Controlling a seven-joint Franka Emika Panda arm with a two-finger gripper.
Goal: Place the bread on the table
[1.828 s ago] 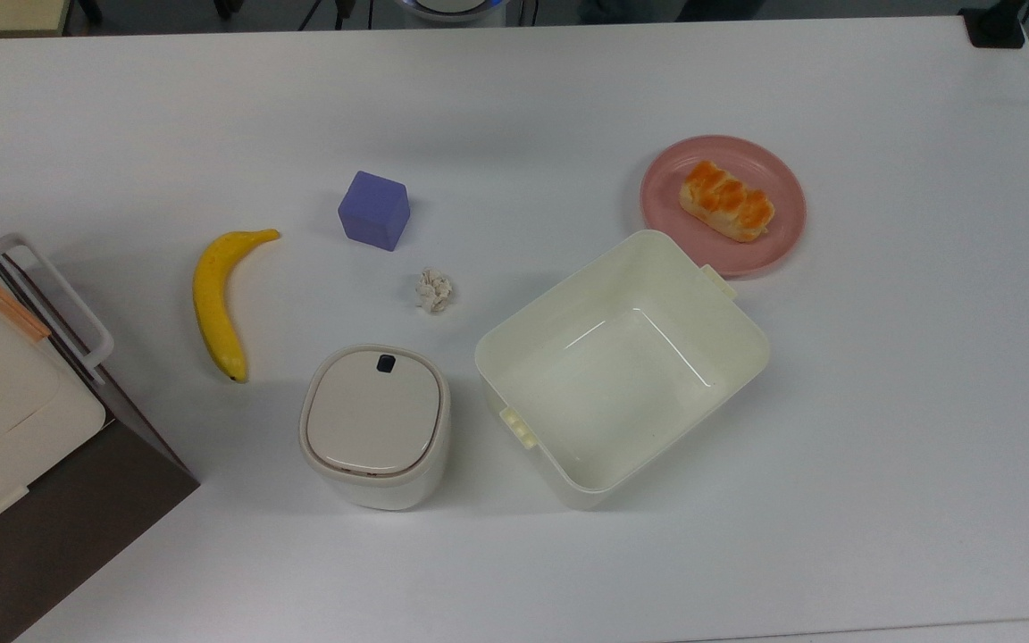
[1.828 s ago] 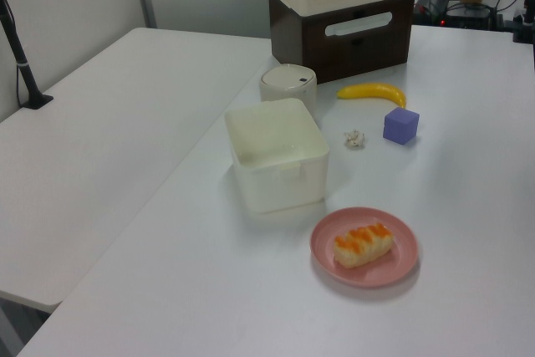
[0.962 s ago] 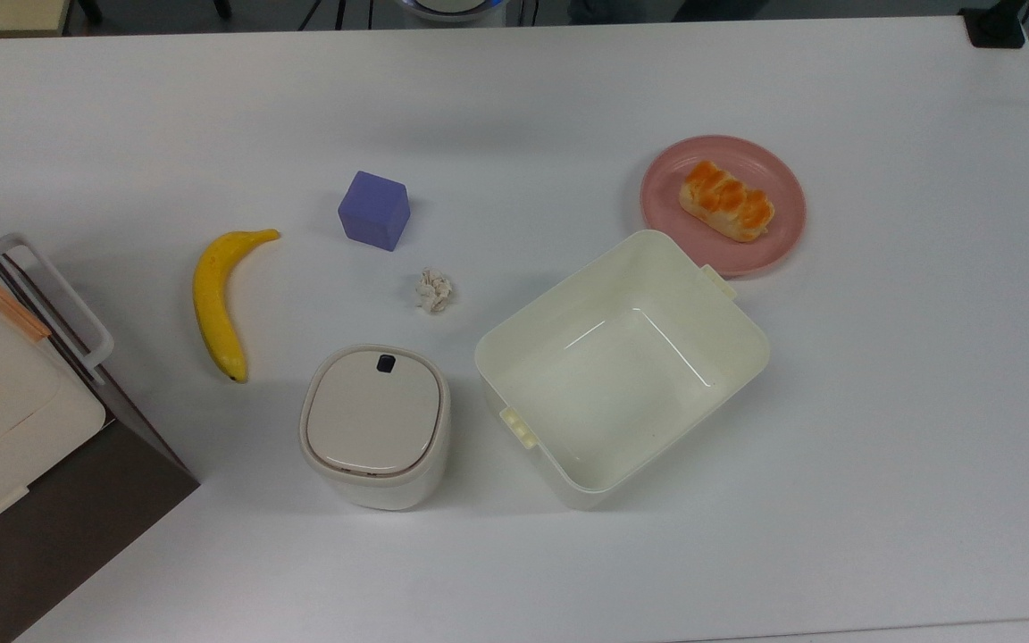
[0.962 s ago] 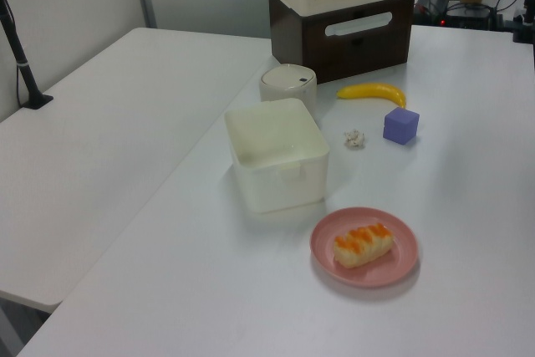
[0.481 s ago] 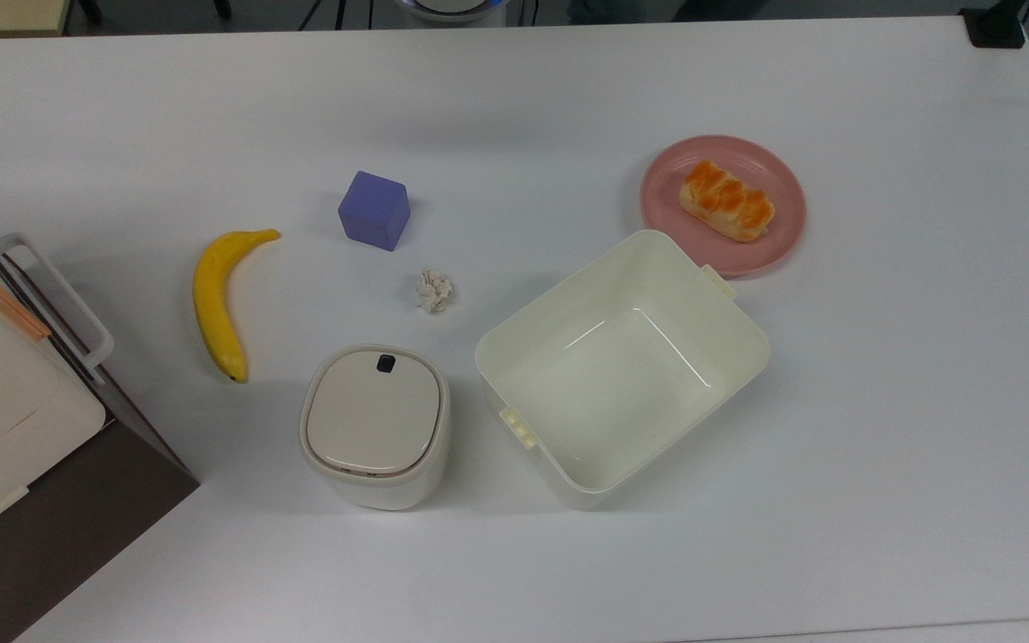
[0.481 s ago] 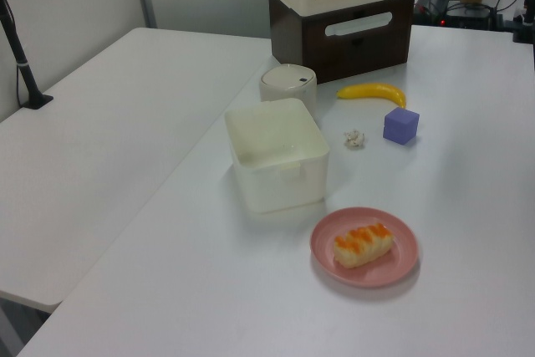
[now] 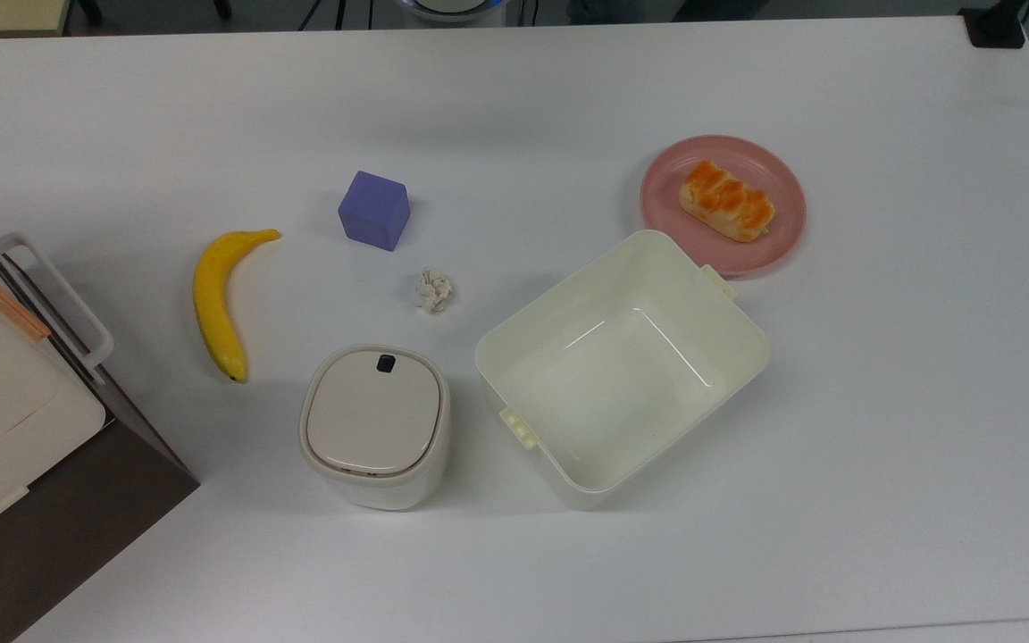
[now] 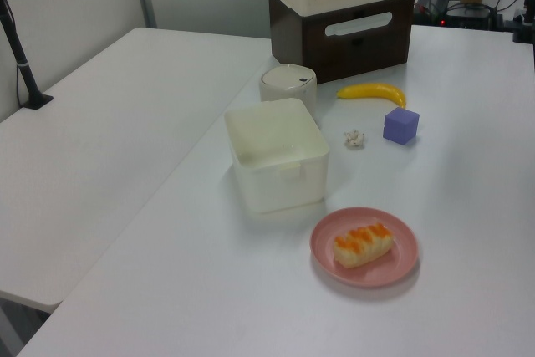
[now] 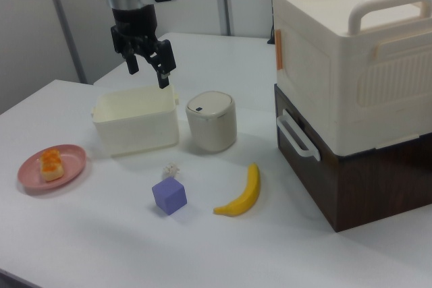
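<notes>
**Bread on the pink plate, claw high and spread apart**

White table (image 7: 881, 429) carries all things, and I go from the top view's left to the top view's right. At the far left stands a dark brown box with a cream case (image 9: 351, 65) on top of it, at the table edge. Next lies the banana (image 7: 218, 302), then the purple cube (image 7: 374, 211), and a small crumpled paper ball (image 7: 434, 290) lies between the cube and the containers. The lidded bin (image 7: 376, 426) stands near the front edge with its lid closed. Just beside it is the open cream tub (image 7: 622, 366), and nothing lies inside it. The pink plate (image 7: 782, 241) is behind the tub, very near to one corner of it; I cannot tell if they touch. The bread (image 7: 726, 200) lies on this plate, tilted, with the orange top upward.

In the right view, the gripper (image 9: 148, 65) hangs in the air above the tub's right end, well apart from the bread, and its two fingers are spread with nothing between them.

Much bare table is free on the top view's right of the plate and the tub, and also along the far edge behind the cube.
</notes>
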